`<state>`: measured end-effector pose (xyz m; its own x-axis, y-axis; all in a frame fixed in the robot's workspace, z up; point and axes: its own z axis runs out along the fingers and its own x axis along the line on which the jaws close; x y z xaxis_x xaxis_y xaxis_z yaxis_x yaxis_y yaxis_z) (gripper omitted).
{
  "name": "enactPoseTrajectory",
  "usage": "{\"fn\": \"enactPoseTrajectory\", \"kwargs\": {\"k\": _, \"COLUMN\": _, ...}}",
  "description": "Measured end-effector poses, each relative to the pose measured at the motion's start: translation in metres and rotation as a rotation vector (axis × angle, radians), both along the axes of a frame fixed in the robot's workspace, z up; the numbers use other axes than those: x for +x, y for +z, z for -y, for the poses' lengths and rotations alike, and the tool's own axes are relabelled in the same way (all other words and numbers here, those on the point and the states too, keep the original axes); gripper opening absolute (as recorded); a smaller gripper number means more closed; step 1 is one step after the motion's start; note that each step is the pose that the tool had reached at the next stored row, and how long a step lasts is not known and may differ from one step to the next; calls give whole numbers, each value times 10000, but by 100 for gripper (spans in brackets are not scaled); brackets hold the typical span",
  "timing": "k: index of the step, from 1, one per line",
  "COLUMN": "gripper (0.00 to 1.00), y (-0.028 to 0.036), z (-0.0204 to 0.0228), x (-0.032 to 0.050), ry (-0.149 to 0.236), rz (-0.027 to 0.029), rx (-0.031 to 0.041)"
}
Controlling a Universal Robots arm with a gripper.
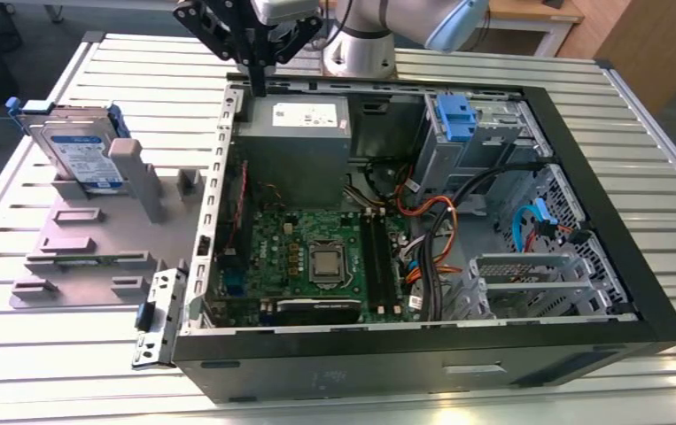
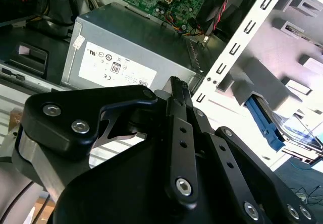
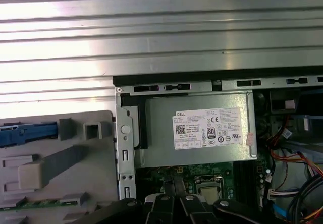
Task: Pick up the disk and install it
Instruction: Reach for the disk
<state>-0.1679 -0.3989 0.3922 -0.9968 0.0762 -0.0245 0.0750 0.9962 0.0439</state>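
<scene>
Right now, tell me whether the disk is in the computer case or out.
Out. The disk stands on edge in the grey holder beside the open case.

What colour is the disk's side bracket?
Blue; the bracket on the disk shows best in the exterior view.

Looks like a robotics lab or assembly-test workshop: ribbed aluminium bench [image 1: 54, 372] bearing an opened desktop computer case [image 1: 432, 359], grey moulded parts fixture [image 1: 78, 257] beside it, robot arm base [image 1: 359, 49] at the bench's far edge, wooden office furniture [image 1: 639, 44] beyond.
</scene>
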Motion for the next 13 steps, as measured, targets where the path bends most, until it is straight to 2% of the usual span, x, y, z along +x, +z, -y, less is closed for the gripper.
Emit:
{"fn": "enactPoseTrajectory", "kwargs": {"k": 1, "gripper": 11, "y": -15, "z": 0, "x": -42, "ry": -1, "rz": 1, "rx": 0}}
{"fn": "enactPoseTrajectory", "kwargs": {"k": 13, "gripper": 11, "y": -17, "z": 0, "x": -79, "ry": 0, "rz": -1, "rx": -1}}
